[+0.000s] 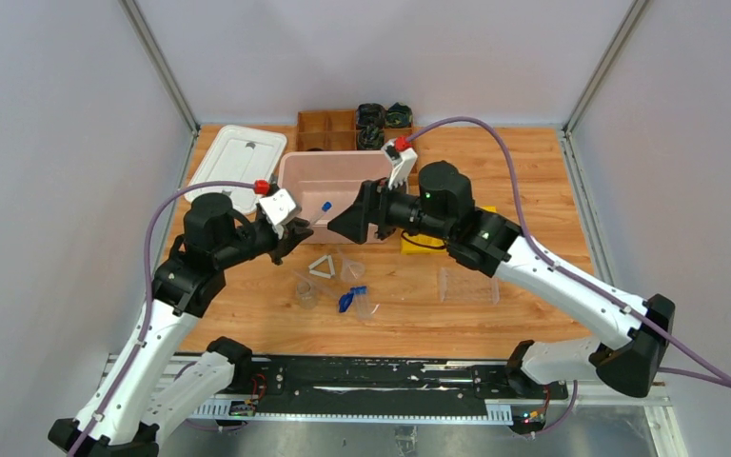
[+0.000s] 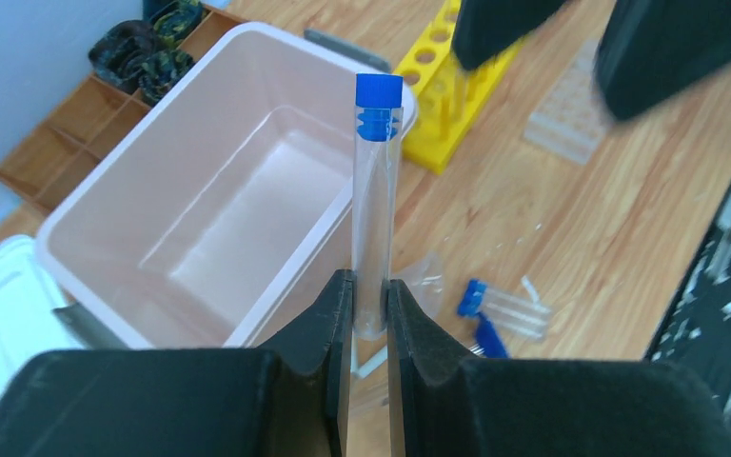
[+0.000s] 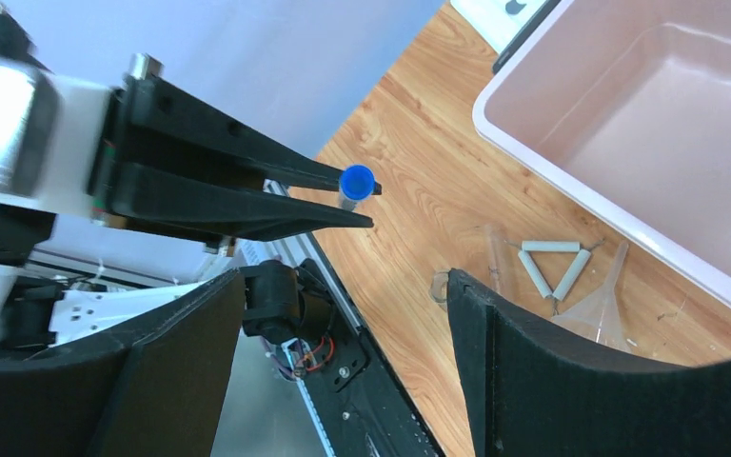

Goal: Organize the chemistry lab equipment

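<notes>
Wooden table between grey walls; left gripper pinches 1 blue-capped tube; right gripper spread wide.

The test tube is showing clear, and its cap is glowing bright blue. The left gripper and right gripper are both showing matte black. The bin is looking pale pink, the lid white, and the test tube rack strong yellow. The triangle is showing white, the funnel colourless, and the small piece deep blue. The table is displaying orange-brown wood with streaky grain. The compartment tray is looking darker brown, and the bundles in it are showing black flecked with yellow-green. The cables are running lilac.
</notes>
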Controlling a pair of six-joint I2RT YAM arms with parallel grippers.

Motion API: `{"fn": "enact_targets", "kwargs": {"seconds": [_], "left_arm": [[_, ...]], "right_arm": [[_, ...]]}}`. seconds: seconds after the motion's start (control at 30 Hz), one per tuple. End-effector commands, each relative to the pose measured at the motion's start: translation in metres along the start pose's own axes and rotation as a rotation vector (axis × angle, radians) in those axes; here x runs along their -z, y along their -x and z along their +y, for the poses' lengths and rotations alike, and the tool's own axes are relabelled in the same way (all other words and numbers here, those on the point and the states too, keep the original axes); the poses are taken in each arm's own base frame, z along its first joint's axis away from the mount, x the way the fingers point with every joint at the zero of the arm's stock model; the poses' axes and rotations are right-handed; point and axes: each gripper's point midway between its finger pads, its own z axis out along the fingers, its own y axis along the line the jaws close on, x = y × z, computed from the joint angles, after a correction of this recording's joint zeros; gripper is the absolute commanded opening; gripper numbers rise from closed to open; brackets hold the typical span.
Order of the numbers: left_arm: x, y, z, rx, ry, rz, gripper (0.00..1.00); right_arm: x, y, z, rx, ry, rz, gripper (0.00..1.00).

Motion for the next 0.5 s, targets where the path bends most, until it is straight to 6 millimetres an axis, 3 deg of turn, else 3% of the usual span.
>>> {"fn": "enact_targets", "kwargs": {"seconds": [0.0,0.13,0.47], "left_arm": [[-0.005,0.028,-0.01,0.199,-0.04,-0.104,0.0],[-0.006,0.026,-0.011,0.2,-0.041,-0.1,0.0],[-0.006,0.014,-0.014,0.229,-0.045,-0.069,0.0]], "right_arm": [[-0.016,-0.004,-0.005,0.054,-0.068,-0.009,0.8],[-0.028,-0.004,0.004,0.071,-0.055,-0.007,0.79],[-0.052,0.008,0.002,0.084,-0.099,-0.031,0.69]]}}
